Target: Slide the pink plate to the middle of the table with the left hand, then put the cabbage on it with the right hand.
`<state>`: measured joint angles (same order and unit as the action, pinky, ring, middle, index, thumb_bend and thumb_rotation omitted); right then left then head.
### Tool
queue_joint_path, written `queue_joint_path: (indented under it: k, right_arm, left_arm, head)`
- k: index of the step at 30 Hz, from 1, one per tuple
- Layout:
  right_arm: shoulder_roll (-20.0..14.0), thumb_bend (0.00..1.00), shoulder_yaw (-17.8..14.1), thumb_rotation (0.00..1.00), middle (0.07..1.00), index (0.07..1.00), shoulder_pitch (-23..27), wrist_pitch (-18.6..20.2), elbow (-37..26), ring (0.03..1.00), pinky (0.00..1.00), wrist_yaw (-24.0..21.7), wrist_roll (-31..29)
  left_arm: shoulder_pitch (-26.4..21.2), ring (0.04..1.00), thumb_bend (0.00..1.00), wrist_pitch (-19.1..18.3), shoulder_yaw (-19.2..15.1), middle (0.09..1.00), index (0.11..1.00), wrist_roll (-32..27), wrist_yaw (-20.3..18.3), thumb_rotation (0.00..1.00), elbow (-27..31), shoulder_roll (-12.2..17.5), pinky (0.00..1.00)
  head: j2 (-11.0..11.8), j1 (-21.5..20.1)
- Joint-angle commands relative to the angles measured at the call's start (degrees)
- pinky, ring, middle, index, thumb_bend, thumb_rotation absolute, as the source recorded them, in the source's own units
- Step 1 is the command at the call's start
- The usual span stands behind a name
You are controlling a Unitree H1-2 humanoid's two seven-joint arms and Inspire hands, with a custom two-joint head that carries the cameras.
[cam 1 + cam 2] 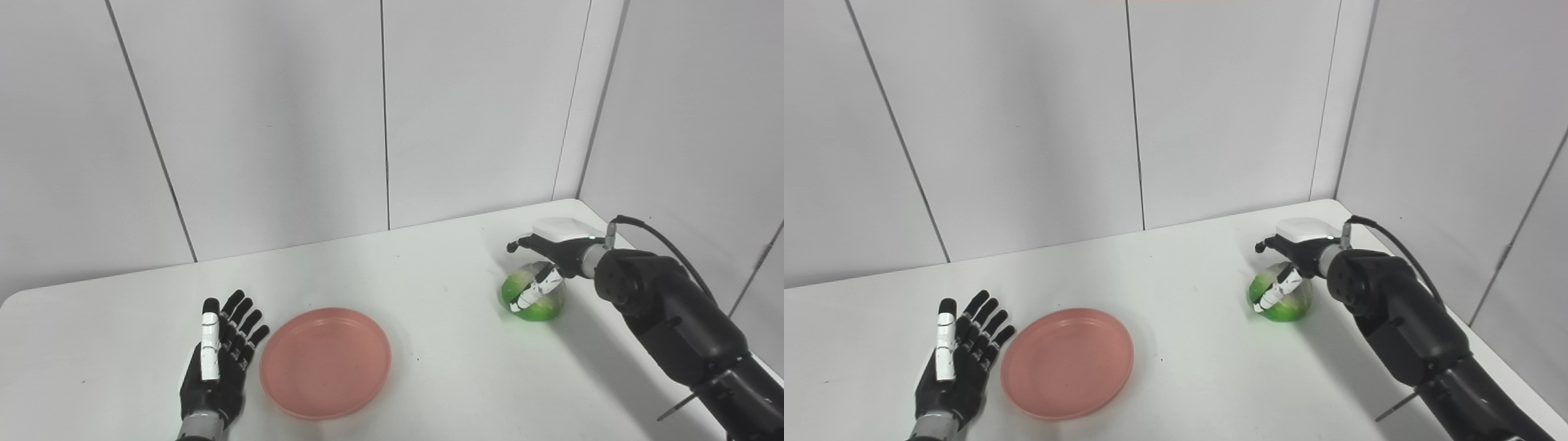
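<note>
The pink plate point(325, 362) lies flat on the white table point(429, 269), left of the middle and near the front edge. My left hand point(217, 361) rests open, fingers spread and pointing away, just left of the plate's rim, and holds nothing. The green cabbage point(534, 299) sits on the table at the right. My right hand point(554, 254) is over the cabbage from the right. Its thumb point(534, 293) lies across the cabbage's front, and its fingers point(520, 245) stretch out above and behind it, not closed around it. The cabbage rests on the table.
Grey wall panels stand close behind the table and along its right side. The right forearm point(680, 318) and its cable cross the table's right edge. The table's back left corner is rounded.
</note>
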<state>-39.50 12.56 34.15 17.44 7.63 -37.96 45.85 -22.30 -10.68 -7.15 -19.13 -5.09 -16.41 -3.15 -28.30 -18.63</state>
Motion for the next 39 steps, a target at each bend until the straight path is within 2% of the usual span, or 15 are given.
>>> queue_joint_path:
  k: [1,3,10,15,23,25,28,29,30,31,33,34,36,39]
  right_arm:
    - [-1.4,1.0,-0.5,0.48,0.932,0.843,3.3,-1.0,-0.4,0.931,0.79,1.8,-0.5]
    - [-1.4,1.0,-0.2,0.47,0.935,0.845,3.0,-1.4,0.3,0.943,0.78,2.3,-1.2]
    - [-2.0,1.0,2.4,0.5,0.888,0.838,2.7,-4.4,4.9,0.886,0.76,5.4,-0.9]
    - [-1.8,1.0,3.4,0.47,0.86,0.821,2.5,-5.9,7.6,0.85,0.71,8.1,-1.6]
    - [-1.6,1.0,4.2,0.41,0.846,0.811,2.3,-6.8,10.3,0.83,0.69,9.7,-3.3]
    - [-1.6,1.0,4.4,0.39,0.826,0.807,2.2,-7.1,11.0,0.794,0.66,9.9,-3.6]
    - [-1.7,1.0,4.5,0.33,0.786,0.796,1.9,-7.4,11.3,0.717,0.57,10.2,-3.9]
    - [-1.7,1.0,4.7,0.3,0.777,0.793,1.8,-7.3,11.3,0.695,0.55,10.4,-3.9]
    - [-1.7,1.0,4.8,0.22,0.761,0.787,1.7,-7.2,11.3,0.655,0.51,10.5,-3.8]
    - [-1.8,1.0,5.0,0.21,0.76,0.787,1.6,-7.1,11.3,0.651,0.5,10.7,-3.5]
    - [-1.9,0.99,5.6,0.13,0.784,0.78,1.4,-7.2,11.3,0.688,0.53,11.3,-2.7]
    - [-2.0,0.94,5.8,0.05,0.79,0.776,1.3,-7.3,11.3,0.697,0.54,11.6,-2.4]
    - [-2.1,0.89,6.0,0.01,0.792,0.775,1.0,-7.6,11.3,0.688,0.53,12.0,-2.4]
    - [-2.4,0.8,6.2,0.0,0.78,0.78,0.8,-8.0,11.5,0.557,0.43,11.8,-2.9]
  left_arm:
    - [0.1,0.92,0.74,-1.9,0.2,0.935,0.861,0.4,0.6,0.87,0.3,0.0,0.87]
    - [0.1,0.91,0.74,-2.1,0.1,0.932,0.863,0.4,0.7,0.87,0.4,0.2,0.87]
    - [0.0,0.91,0.74,-2.1,-0.2,0.947,0.876,0.3,0.5,0.86,0.0,0.5,0.86]
    - [0.1,0.923,0.73,-2.6,-0.2,0.956,0.873,0.3,0.8,0.86,0.6,0.2,0.87]
    - [0.0,0.918,0.74,-3.3,-0.4,0.956,0.868,0.6,1.0,0.86,0.9,0.3,0.86]
    - [0.0,0.916,0.73,-3.2,-0.4,0.954,0.869,0.6,0.9,0.86,0.9,0.3,0.85]
    - [0.2,0.912,0.74,-3.5,-0.4,0.951,0.871,0.6,0.8,0.86,1.2,0.4,0.86]
    - [0.2,0.911,0.73,-3.6,-0.5,0.95,0.869,0.4,0.9,0.86,1.2,0.2,0.86]
    - [0.2,0.908,0.73,-3.6,-0.6,0.947,0.862,0.3,0.9,0.85,1.2,0.1,0.85]
    - [0.2,0.907,0.73,-3.5,-0.5,0.947,0.861,0.4,0.9,0.85,1.2,0.1,0.85]
    - [0.3,0.907,0.73,-3.6,-0.5,0.944,0.857,0.4,0.8,0.86,1.2,0.0,0.85]
    - [0.3,0.907,0.73,-3.7,-0.5,0.941,0.851,0.3,0.9,0.85,1.2,0.0,0.85]
    - [0.3,0.907,0.74,-3.8,-0.6,0.94,0.848,0.3,1.0,0.85,1.1,-0.1,0.85]
    - [0.3,0.912,0.75,-3.6,-0.5,0.952,0.858,0.3,0.8,0.85,0.8,-0.1,0.86]
  head:
    - [-0.2,0.1]
    - [-0.2,0.1]
    - [-0.4,0.0]
    - [-0.8,0.2]
    - [-1.1,0.5]
    - [-1.3,0.5]
    - [-1.4,0.6]
    - [-1.5,0.5]
    - [-1.5,0.5]
    - [-1.6,0.6]
    - [-1.6,0.6]
    - [-1.6,0.6]
    - [-1.6,0.6]
    - [-1.6,0.6]
